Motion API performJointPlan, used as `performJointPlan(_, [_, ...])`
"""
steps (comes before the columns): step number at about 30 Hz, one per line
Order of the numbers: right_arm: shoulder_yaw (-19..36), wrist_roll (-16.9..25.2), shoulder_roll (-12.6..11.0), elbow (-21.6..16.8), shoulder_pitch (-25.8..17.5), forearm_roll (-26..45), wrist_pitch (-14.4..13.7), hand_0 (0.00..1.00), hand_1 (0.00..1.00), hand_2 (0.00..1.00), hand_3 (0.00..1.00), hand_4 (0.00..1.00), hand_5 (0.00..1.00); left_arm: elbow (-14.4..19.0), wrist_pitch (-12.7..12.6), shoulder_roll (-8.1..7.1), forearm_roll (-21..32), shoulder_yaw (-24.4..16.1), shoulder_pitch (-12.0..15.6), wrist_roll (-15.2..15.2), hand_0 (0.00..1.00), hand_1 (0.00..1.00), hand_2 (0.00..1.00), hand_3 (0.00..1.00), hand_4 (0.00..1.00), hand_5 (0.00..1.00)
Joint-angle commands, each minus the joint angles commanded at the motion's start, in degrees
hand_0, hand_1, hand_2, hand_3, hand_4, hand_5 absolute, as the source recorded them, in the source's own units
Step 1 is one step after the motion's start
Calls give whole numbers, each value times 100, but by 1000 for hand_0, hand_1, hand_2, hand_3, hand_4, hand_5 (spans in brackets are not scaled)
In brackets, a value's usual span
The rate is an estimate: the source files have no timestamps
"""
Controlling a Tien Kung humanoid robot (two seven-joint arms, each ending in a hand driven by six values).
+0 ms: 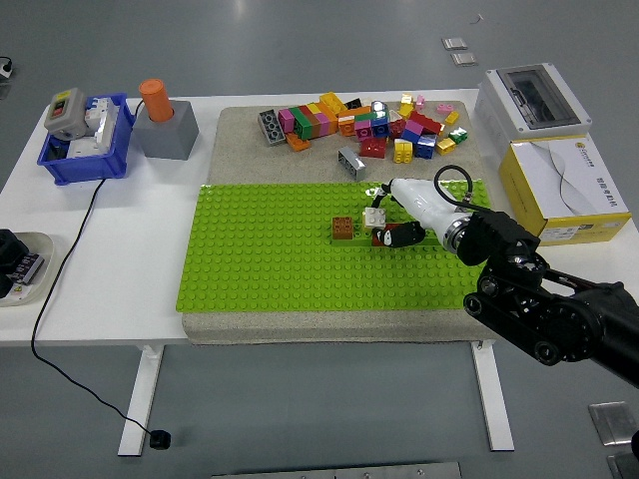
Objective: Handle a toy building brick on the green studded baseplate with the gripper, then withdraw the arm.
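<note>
Right of frame centre, the right hand pinches 1 white brick over the red brick on the green baseplate; studs should align squarely before pressing straight down.

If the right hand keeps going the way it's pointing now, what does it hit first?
Probably the brown brick. The right hand, holding a white brick over the red brick, points left along the green baseplate. Its height is unclear, so it might pass over.
</note>
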State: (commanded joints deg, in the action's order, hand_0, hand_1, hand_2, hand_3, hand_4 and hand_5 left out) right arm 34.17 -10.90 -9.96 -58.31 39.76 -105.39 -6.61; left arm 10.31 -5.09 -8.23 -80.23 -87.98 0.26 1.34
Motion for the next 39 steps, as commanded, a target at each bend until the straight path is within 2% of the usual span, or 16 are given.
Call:
performJointPlan(25, [-257,95,224,319,136,98,-116,758,752,780,488,685,242,0,0,-52,-27,14,-50,8,652,610,585,620,639,153])
performJointPlan(39, [-256,89,233,376,121,35,-122,758,750,779,496,685,242,0,-1,-49,-18,8,-47,4,653,610,585,620,641,157])
